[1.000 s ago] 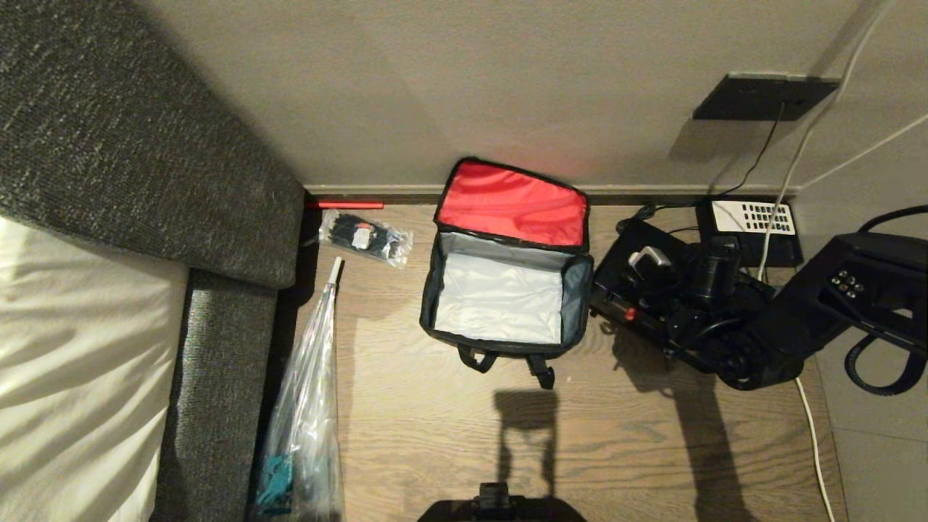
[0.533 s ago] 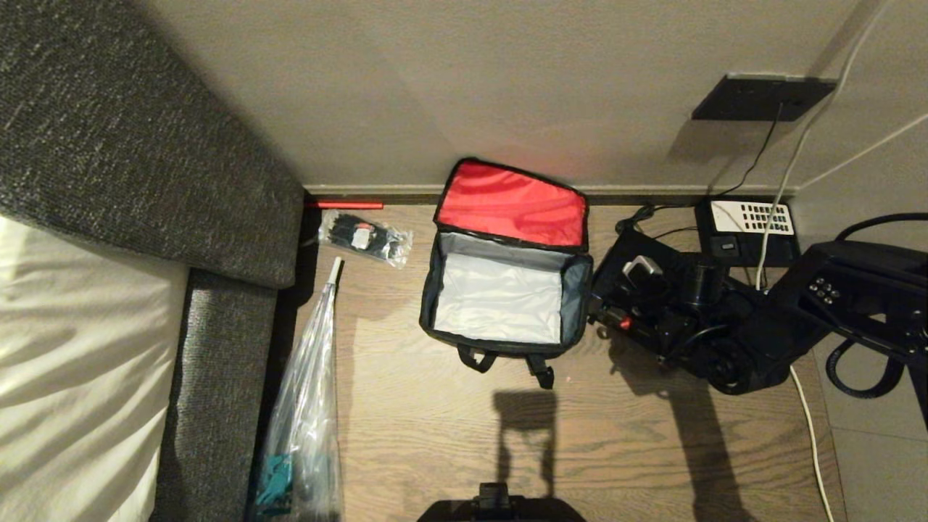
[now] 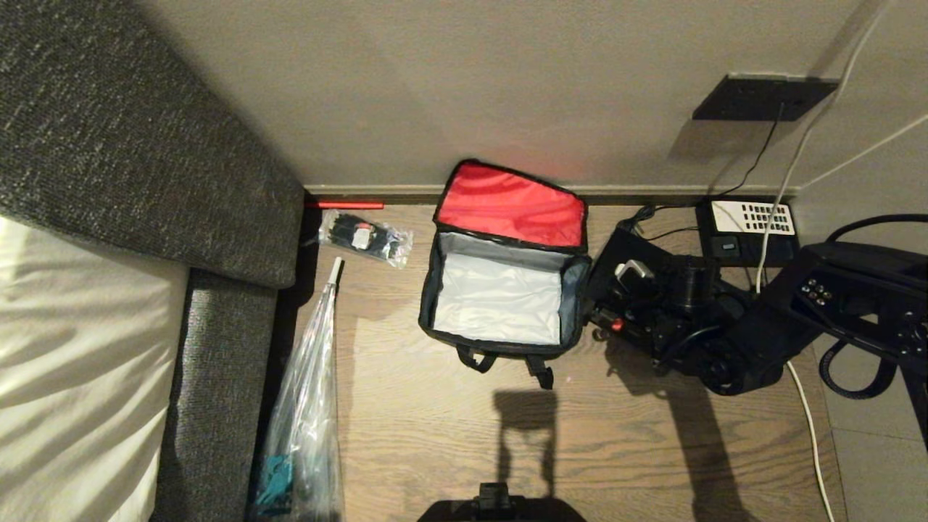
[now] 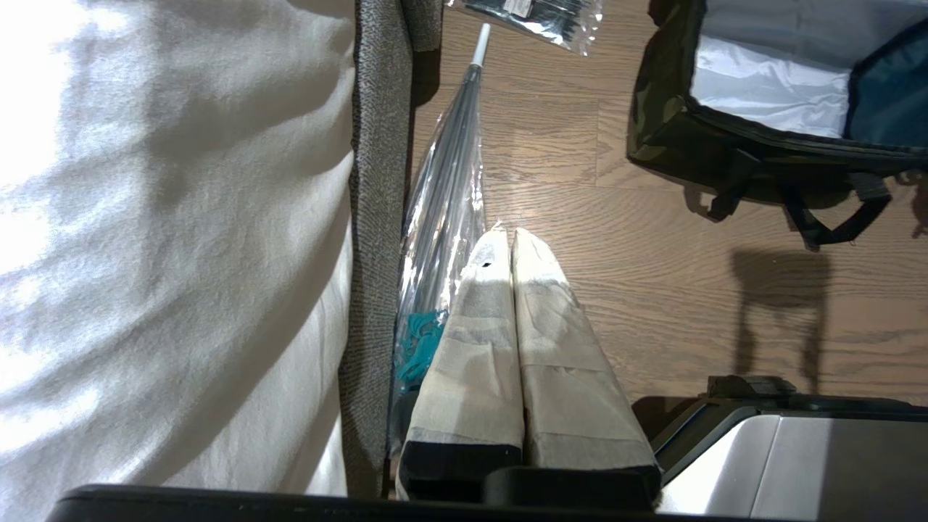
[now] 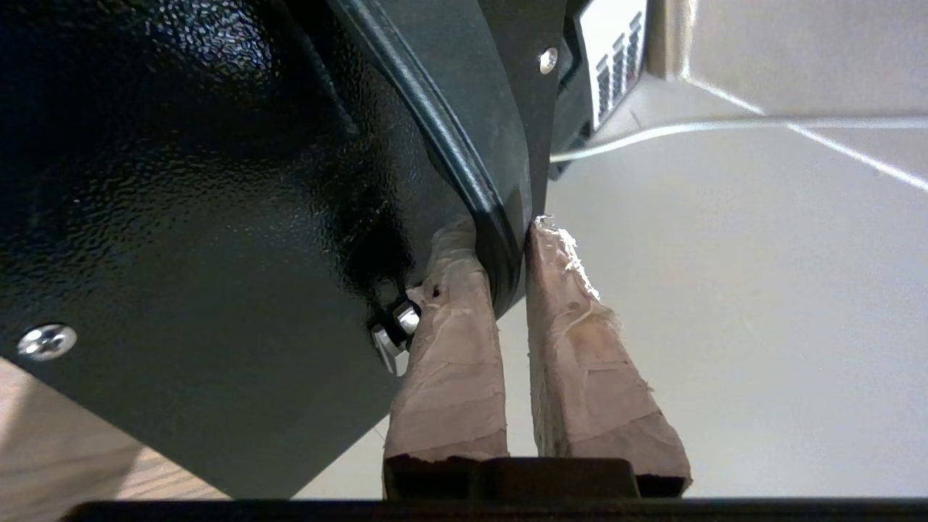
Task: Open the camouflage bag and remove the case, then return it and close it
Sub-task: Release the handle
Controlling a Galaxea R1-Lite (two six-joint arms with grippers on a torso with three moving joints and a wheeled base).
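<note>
The camouflage bag point(image 3: 500, 290) lies open at the centre of the head view, red-lined lid point(image 3: 512, 204) flung back against the wall, pale interior bare; the case point(image 5: 217, 217), black and rigid, sits just right of the bag, pinched by its edge handle between the taped fingers point(image 5: 449, 348) of the right gripper point(image 5: 507, 246); the left gripper point(image 4: 505, 239) hangs at lower left with its fingers pressed together on nothing, above a clear umbrella point(image 3: 308, 406); a desk phone point(image 3: 750, 221) rests at upper right.
</note>
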